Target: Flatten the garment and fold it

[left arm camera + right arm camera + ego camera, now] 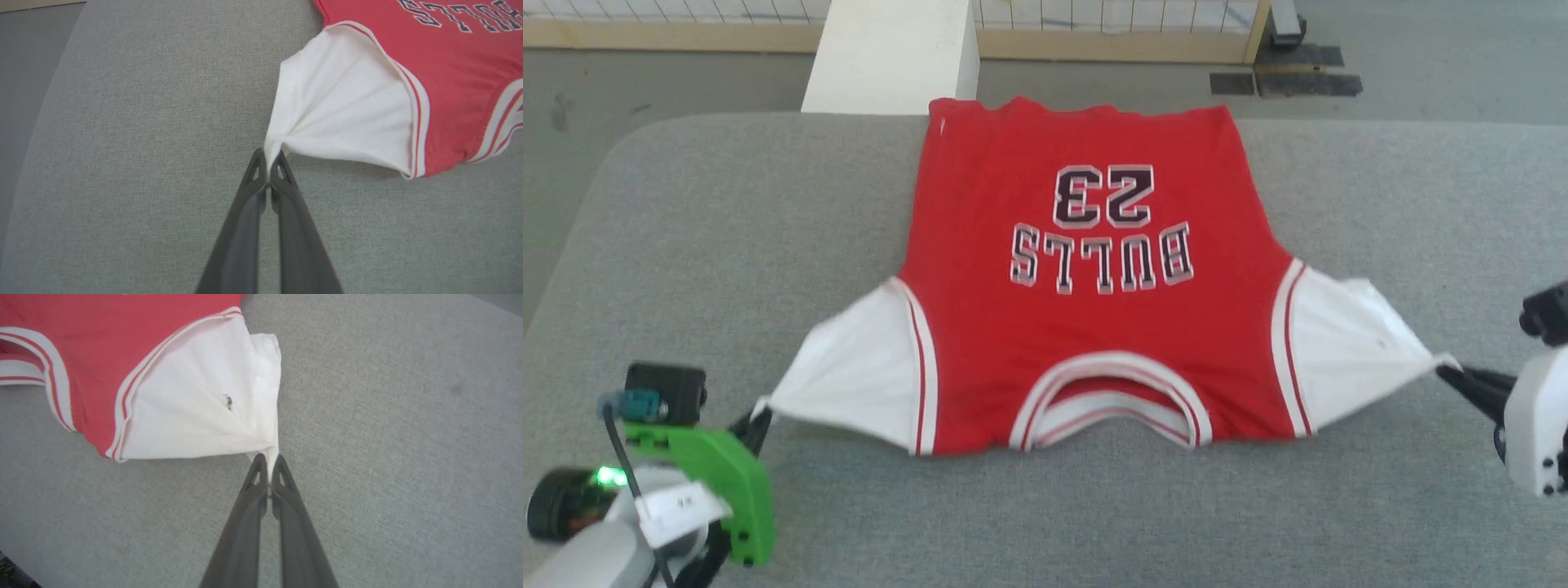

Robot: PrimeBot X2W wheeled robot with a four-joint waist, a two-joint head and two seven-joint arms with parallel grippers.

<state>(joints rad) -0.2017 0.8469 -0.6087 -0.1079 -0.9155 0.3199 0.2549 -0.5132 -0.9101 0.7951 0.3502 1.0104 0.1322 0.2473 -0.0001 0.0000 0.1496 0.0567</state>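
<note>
The step in hand seems to be the flattening. Over the near left part of the grey table [727, 229], the left gripper [760, 418] has its two dark fingers pressed together on the tip of the left sleeve [849, 367]. Over the table's near right part, the right gripper [1445, 373] pinches the tip of the right sleeve [1347, 343] in the same way, so the T-shirt [1086, 327] is stretched sideways between them. For the next move, I judge that both sleeves must be laid flat and let go without the cloth springing back, before any fold begins. The T-shirt lies in the middle of the table, its hem [1078, 110] at the table's far edge and its collar [1111, 380] toward the near edge. The white left sleeve is drawn to a point, with creases fanning from the pinch. The red body looks smooth and bears the print "BULLS 23" [1103, 229]. The right sleeve is drawn out too, with one edge turned over and a small dark speck [228, 401].
</note>
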